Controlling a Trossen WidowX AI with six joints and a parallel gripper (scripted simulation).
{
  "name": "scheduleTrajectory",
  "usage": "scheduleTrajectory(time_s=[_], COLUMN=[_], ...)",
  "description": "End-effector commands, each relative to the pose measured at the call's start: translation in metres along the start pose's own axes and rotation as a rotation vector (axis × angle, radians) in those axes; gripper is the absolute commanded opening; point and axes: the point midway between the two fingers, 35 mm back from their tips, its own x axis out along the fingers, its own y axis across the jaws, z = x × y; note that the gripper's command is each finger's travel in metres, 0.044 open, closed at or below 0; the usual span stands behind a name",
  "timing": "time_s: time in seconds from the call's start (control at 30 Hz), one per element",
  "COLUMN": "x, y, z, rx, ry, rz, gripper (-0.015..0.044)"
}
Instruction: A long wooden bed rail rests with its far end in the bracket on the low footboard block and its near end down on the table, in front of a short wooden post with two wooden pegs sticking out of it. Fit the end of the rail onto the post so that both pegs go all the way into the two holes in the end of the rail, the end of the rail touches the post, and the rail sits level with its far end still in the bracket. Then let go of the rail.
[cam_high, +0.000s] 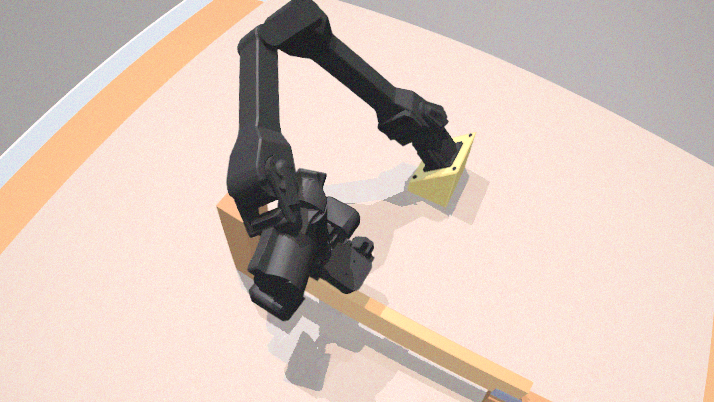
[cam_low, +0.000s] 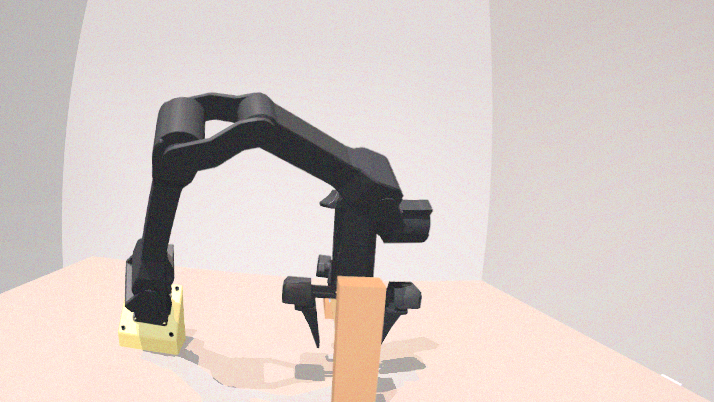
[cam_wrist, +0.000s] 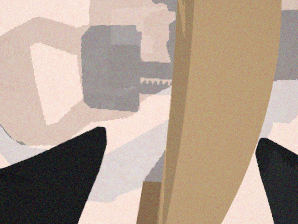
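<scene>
— Since the pincer (cam_low: 350, 320) stands spread wide with nothing in it, what now?

— I'd lift straight up, so neither fingertip (cam_low: 312, 327) nudges the rail (cam_high: 425, 345).

— Where's the rail?

— Between the fingers, apparently untouched, running from under the wrist toward the bench's (cam_high: 575, 225) far edge, post (cam_high: 235, 230) just behind.

End effector (cam_low: 350, 340) wide open, downward

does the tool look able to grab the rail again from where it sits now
Probably yes. The tool is open, with one finger on each side of the rail and nothing visible between them and the wood. Closing should catch it, though the exterior view hides part of the gap behind the rail.
</scene>
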Motion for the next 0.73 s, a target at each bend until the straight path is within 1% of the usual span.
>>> scheduleTrajectory(time_s=[0.0, 0.07, 0.17, 0.23, 0.7], x=[0.0, -0.002, -0.023, -0.03, -0.03], y=[0.0, 0.0, 0.0, 0.0, 0.0], z=[0.0, 0.002, 0.024, 0.031, 0.031], rx=[0.001, 0.001, -0.001, -0.002, -0.002], ry=[0.001, 0.001, 0.002, 0.004, 0.004], rz=[-0.001, -0.001, -0.001, -0.001, -0.001], gripper=[0.044, 0.044, 0.044, 0.044, 0.044])
